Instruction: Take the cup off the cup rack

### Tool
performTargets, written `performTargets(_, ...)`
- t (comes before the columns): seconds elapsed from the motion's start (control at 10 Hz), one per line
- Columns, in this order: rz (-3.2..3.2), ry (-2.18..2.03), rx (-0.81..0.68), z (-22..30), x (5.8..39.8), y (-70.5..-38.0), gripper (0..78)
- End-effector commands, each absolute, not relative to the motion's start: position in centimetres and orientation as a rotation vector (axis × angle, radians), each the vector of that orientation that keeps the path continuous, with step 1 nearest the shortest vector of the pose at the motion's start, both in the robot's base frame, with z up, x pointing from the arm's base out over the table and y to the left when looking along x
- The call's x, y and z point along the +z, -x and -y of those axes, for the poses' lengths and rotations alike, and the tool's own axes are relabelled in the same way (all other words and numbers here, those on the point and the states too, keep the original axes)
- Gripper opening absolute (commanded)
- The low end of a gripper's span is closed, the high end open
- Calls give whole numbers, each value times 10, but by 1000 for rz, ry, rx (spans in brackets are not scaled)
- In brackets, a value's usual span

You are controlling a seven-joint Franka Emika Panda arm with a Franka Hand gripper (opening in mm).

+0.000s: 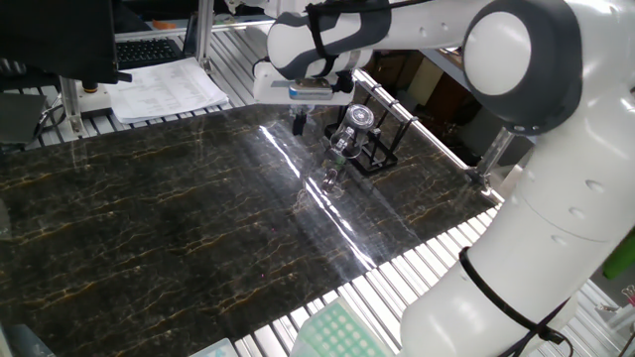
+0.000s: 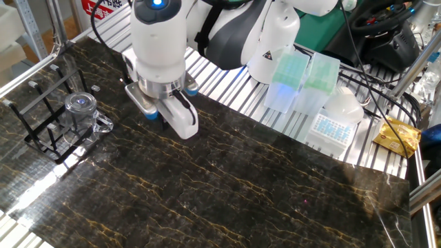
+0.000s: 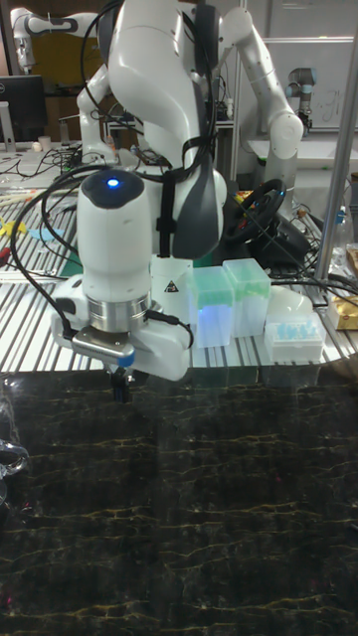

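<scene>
1. The cup [image 2: 81,112] sits on the cup rack [image 2: 49,118] near one edge of the dark marble table [image 2: 262,186], base upward, handle pointing out toward the open tabletop. Not yet lifted.
2. The gripper [image 2: 159,120] hangs low over the table beside the rack, apart from the cup and holding nothing. Fingers point down; they are closed together.
3. Risk: clear glass against a glossy table with a strong glare streak [image 1: 308,188]; rim and handle edges are hard to place, so the fingers could close on air or clip the base.
4. Risk: the thin wire prongs stand close around the cup. A sideways pull could snag it and drag or tip the light rack.
5. Risk: smooth glass may slip in a light pinch and drop onto the hard surface.
</scene>
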State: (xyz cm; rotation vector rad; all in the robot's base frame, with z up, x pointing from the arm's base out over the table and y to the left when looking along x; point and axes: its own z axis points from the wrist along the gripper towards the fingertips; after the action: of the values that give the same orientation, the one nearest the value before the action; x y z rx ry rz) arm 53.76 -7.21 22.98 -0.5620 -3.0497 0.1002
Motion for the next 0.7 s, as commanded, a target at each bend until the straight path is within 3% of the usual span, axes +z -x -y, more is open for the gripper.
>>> performTargets(0.1, 3051, 690, 144, 86, 224, -546, 0)
performTargets(0.7, 3009, 1024, 161, 157, 200, -557, 0)
